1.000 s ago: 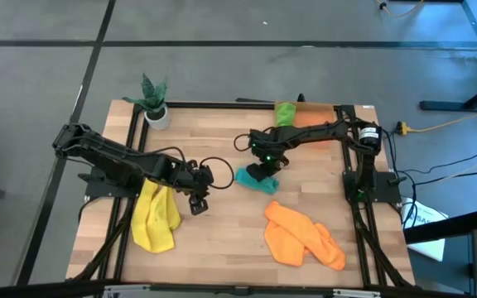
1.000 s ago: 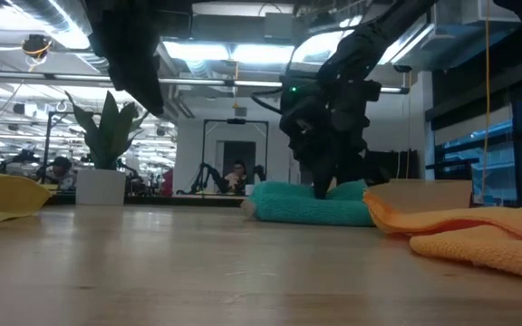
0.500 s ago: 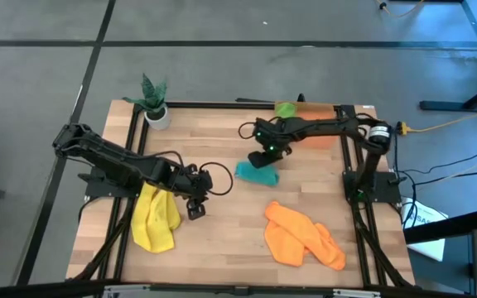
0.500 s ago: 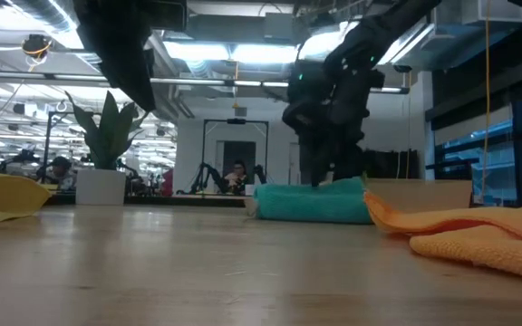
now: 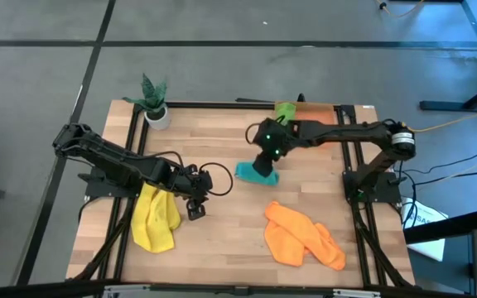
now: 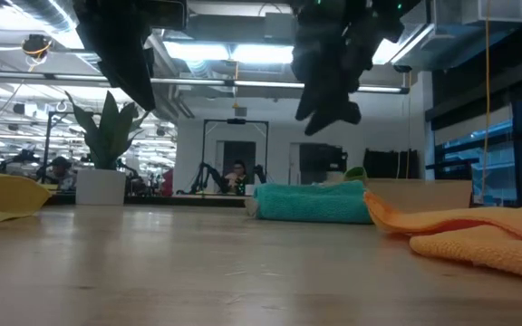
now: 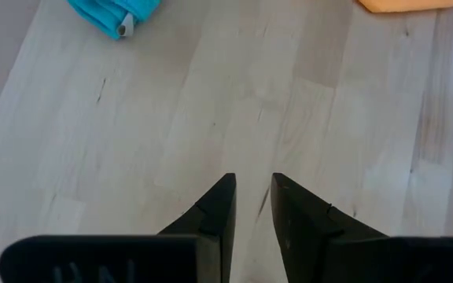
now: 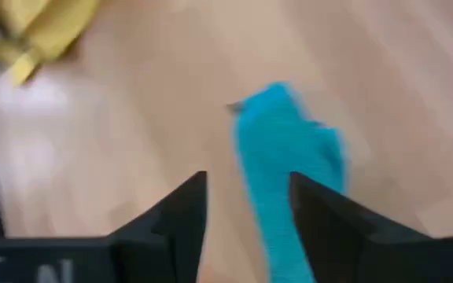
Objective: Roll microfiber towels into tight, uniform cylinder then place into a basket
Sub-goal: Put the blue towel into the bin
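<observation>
The teal towel (image 5: 255, 173) lies rolled on the wooden table near its middle, and it also shows in the low view (image 6: 311, 201). My right gripper (image 5: 265, 157) hangs above it, open and holding nothing (image 8: 246, 196), with the teal towel (image 8: 289, 165) below the fingers. My left gripper (image 5: 195, 209) hovers over bare wood beside the yellow towel (image 5: 156, 219). A narrow gap shows between its fingers (image 7: 252, 196), with nothing in it. The orange towel (image 5: 303, 236) lies crumpled at the near right. A green towel (image 5: 286, 110) lies in the basket (image 5: 321, 113) at the far right.
A small potted plant (image 5: 154, 98) stands at the table's far left corner. Black frame rails run along the table's edges. Bare wood lies between the yellow towel and the orange towel. People show in the room behind the table in the low view.
My right gripper has risen off the teal towel, where its fingers stood a second ago, and has rolled about its wrist. It now hangs well clear above. The teal towel has stayed on the table as a roll.
</observation>
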`<state>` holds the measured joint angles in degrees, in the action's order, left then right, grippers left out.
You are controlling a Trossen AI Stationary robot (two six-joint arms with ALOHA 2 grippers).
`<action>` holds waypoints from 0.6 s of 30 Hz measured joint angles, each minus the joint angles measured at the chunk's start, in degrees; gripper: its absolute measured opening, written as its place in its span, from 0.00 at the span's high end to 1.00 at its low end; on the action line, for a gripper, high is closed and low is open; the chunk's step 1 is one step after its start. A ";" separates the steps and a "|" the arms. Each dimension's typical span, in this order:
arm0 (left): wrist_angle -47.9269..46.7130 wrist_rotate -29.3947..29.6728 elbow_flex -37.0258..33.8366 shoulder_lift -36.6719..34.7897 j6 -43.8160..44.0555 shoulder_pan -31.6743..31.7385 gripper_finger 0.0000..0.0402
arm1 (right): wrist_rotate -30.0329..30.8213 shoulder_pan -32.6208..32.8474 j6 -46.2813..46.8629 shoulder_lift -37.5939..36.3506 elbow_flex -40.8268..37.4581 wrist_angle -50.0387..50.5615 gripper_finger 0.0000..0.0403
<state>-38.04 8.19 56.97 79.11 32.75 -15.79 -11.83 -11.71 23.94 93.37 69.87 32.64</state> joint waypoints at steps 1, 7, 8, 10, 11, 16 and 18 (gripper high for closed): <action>0.02 0.00 0.00 0.00 0.00 0.00 0.82 | 0.02 0.76 -2.07 -0.12 0.00 -0.05 0.56; 0.04 0.01 0.00 0.00 0.02 0.00 0.82 | 0.13 4.25 -9.28 0.12 0.00 -0.39 0.56; 0.05 0.02 0.00 0.00 0.02 0.00 0.82 | -0.49 4.66 -9.59 0.29 0.00 -0.39 0.56; 0.04 0.02 0.00 0.00 0.02 0.00 0.82 | -1.50 5.42 -11.21 0.75 0.00 -0.69 0.56; 0.04 0.00 0.00 0.00 0.02 0.00 0.82 | -1.54 5.80 -12.23 0.98 0.00 -1.44 0.56; 0.21 0.02 0.00 0.00 0.02 0.00 0.82 | -3.54 6.76 -20.02 1.53 0.00 -1.55 0.56; 0.37 0.02 0.00 0.00 0.04 0.00 0.82 | -3.42 6.95 -19.35 1.53 0.00 -1.90 0.56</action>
<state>-37.67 8.21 56.97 79.11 32.80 -15.79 -15.25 -4.76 4.59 94.89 69.87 30.74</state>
